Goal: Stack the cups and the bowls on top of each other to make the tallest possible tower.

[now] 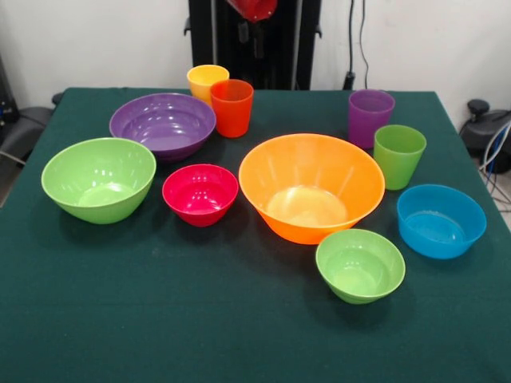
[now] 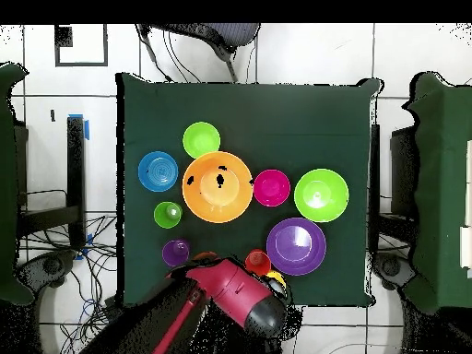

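Observation:
Six bowls stand apart, open side up, on the green table (image 1: 239,335): orange (image 1: 311,187) (image 2: 218,187), purple (image 1: 163,125) (image 2: 296,246), big light green (image 1: 99,179) (image 2: 321,194), magenta-red (image 1: 200,194) (image 2: 271,187), small light green (image 1: 360,265) (image 2: 201,139), blue (image 1: 441,220) (image 2: 158,171). Four cups stand upright: yellow (image 1: 207,81), orange-red (image 1: 231,108), purple (image 1: 370,116), green (image 1: 399,155). Nothing is stacked. My red arm (image 2: 235,290) is drawn back over the table's robot-side edge. Only its red end (image 1: 254,8) and, dimly, two dark gripper fingers below it show at the top of the front view, and the gripper is open.
The black pedestal (image 1: 255,48) stands behind the yellow and orange-red cups. A chair (image 2: 198,37) stands off the table's far side in the overhead view. Cables lie on the floor (image 2: 55,267) beside the table.

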